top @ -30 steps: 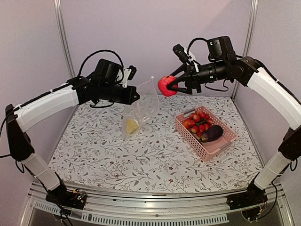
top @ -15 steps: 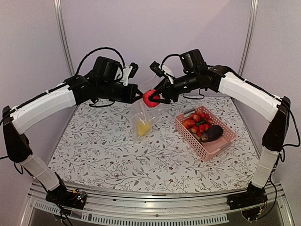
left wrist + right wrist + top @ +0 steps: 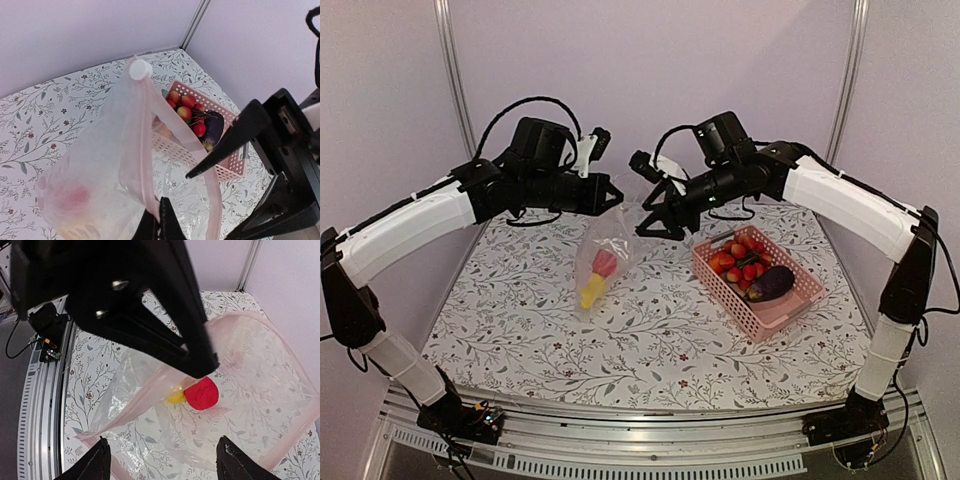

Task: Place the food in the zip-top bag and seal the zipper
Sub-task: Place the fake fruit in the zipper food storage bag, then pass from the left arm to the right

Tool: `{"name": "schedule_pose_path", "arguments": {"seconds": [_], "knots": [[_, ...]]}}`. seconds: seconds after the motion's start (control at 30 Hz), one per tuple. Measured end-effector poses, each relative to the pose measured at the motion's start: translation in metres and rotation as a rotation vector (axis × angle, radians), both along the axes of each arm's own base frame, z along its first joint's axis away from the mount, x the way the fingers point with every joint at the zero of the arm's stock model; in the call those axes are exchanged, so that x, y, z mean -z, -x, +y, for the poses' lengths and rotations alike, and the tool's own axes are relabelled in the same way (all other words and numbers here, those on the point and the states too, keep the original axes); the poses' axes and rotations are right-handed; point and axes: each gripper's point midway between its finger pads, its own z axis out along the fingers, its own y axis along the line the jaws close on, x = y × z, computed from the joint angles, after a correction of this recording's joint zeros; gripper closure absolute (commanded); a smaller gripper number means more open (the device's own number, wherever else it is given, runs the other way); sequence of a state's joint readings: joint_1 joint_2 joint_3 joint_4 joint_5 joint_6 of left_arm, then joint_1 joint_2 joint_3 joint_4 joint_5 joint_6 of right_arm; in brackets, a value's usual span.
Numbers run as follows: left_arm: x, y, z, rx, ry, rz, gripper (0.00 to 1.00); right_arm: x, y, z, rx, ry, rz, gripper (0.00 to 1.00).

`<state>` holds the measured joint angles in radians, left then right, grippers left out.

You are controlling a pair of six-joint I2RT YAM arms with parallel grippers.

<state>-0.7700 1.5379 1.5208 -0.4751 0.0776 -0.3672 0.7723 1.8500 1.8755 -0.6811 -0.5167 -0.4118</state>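
One pink basket (image 3: pixel 775 318) stands on the table (image 3: pixel 520 330) right of the bag (image 3: pixel 623 232), holding red fruits (image 3: pixel 740 262) and an eggplant (image 3: pixel 772 283). We see the left jaws pinching the bag's rim. The red pepper (image 3: pixel 605 262), a second ago gripped, now lies inside above the yellow pepper (image 3: pixel 592 293). The right jaws gape empty.

Lab test cell: plain panel walls (image 3: pixel 650 60), aluminium frame posts (image 3: pixel 453 80), mounting rail (image 3: pixel 650 455).
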Motion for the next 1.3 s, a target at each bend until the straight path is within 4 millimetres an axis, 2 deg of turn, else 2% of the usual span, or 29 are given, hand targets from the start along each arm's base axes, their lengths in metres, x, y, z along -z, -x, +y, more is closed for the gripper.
{"name": "schedule_pose_path", "arguments": {"seconds": [0.17, 0.27, 0.5, 0.63, 0.83, 0.93, 0.97, 1.03, 1.07, 1.13, 1.2, 1.3], "knots": [[0.003, -0.002, -0.001, -0.001, -0.004, 0.004, 1.00, 0.002, 0.053, -0.005, -0.160, 0.070, -0.148, 0.40], [0.007, -0.004, -0.002, -0.002, -0.007, 0.008, 1.00, 0.006, 0.073, -0.005, -0.223, 0.109, -0.217, 0.43], [0.014, -0.006, -0.005, 0.009, -0.012, 0.024, 1.00, 0.027, 0.067, -0.006, -0.220, 0.224, -0.348, 0.47], [0.014, -0.005, -0.006, 0.015, -0.009, 0.026, 1.00, 0.030, 0.058, -0.007, -0.205, 0.272, -0.416, 0.60], [0.014, -0.006, -0.005, 0.016, -0.008, 0.028, 1.00, 0.033, 0.055, -0.002, -0.207, 0.300, -0.480, 0.70], [0.014, -0.006, -0.005, 0.016, -0.008, 0.028, 1.00, 0.040, 0.057, 0.004, -0.224, 0.322, -0.506, 0.85], [0.014, -0.006, -0.004, 0.016, -0.009, 0.027, 0.96, 0.043, 0.057, 0.006, -0.233, 0.329, -0.516, 0.90], [0.014, -0.007, -0.003, 0.014, -0.012, 0.024, 0.82, 0.047, 0.058, 0.010, -0.240, 0.344, -0.529, 0.99], [0.013, -0.008, -0.001, 0.009, -0.015, 0.018, 0.71, 0.049, 0.057, 0.011, -0.242, 0.349, -0.538, 1.00], [0.013, -0.008, 0.006, -0.009, -0.026, 0.003, 0.56, 0.051, 0.055, 0.013, -0.236, 0.358, -0.543, 1.00], [0.015, -0.005, 0.020, -0.042, -0.044, -0.023, 0.51, 0.050, 0.052, 0.014, -0.227, 0.362, -0.549, 1.00], [0.021, 0.012, 0.051, -0.093, -0.052, -0.071, 0.50, 0.034, 0.046, 0.016, -0.197, 0.330, -0.555, 1.00]]}}
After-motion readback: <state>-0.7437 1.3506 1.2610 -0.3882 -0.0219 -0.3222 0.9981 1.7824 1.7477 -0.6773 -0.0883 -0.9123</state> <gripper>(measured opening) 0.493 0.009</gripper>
